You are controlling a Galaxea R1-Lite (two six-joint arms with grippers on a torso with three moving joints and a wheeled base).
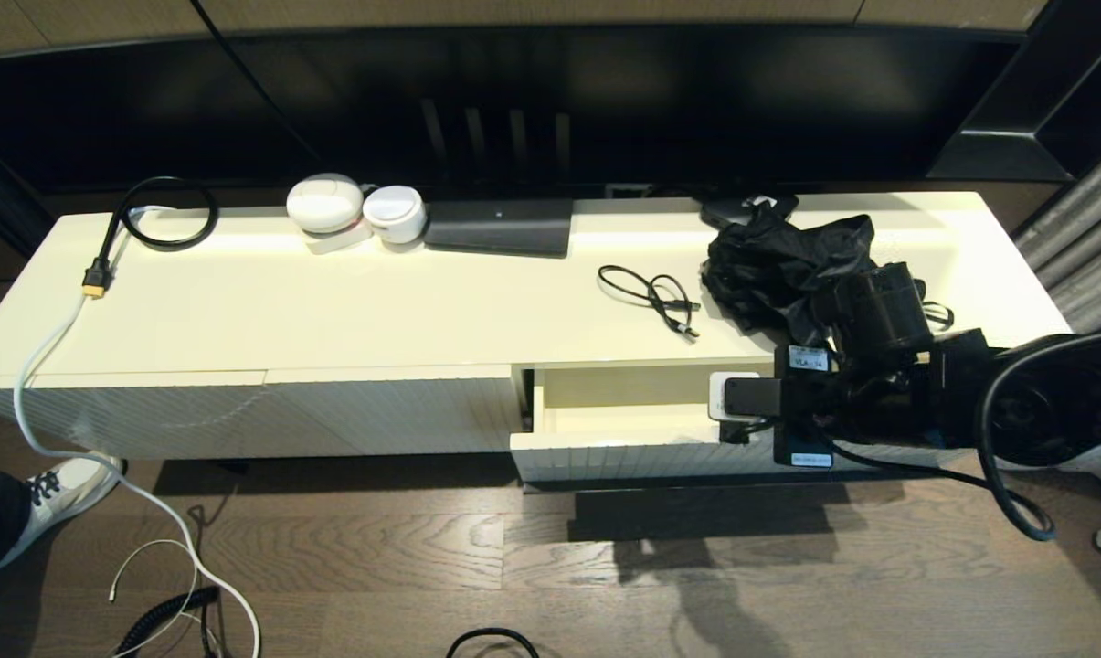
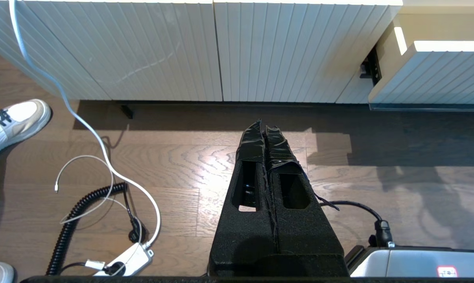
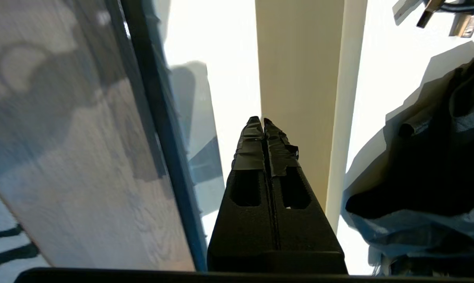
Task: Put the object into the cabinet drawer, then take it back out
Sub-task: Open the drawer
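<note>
The cabinet drawer [image 1: 619, 455] stands partly pulled out at the cabinet's right end, its smooth cream inside [image 3: 205, 43] showing behind the fluted front. My right gripper [image 1: 731, 398] hovers over the drawer's right part, shut with nothing between its fingertips [image 3: 259, 120]. A small white block [image 1: 720, 395] shows right beside the fingers in the head view; I cannot tell if it lies in the drawer. My left gripper [image 2: 261, 122] is shut and hangs low over the wood floor, facing the fluted fronts. The drawer [image 2: 437, 74] is at its right.
On the cabinet top lie a crumpled black bag [image 1: 783, 265], a coiled black cable [image 1: 652, 297], a dark flat box [image 1: 500, 227], two white round devices [image 1: 354, 212] and a black cord loop [image 1: 162, 215]. Cords [image 2: 99, 188] and a shoe [image 2: 12, 122] lie on the floor.
</note>
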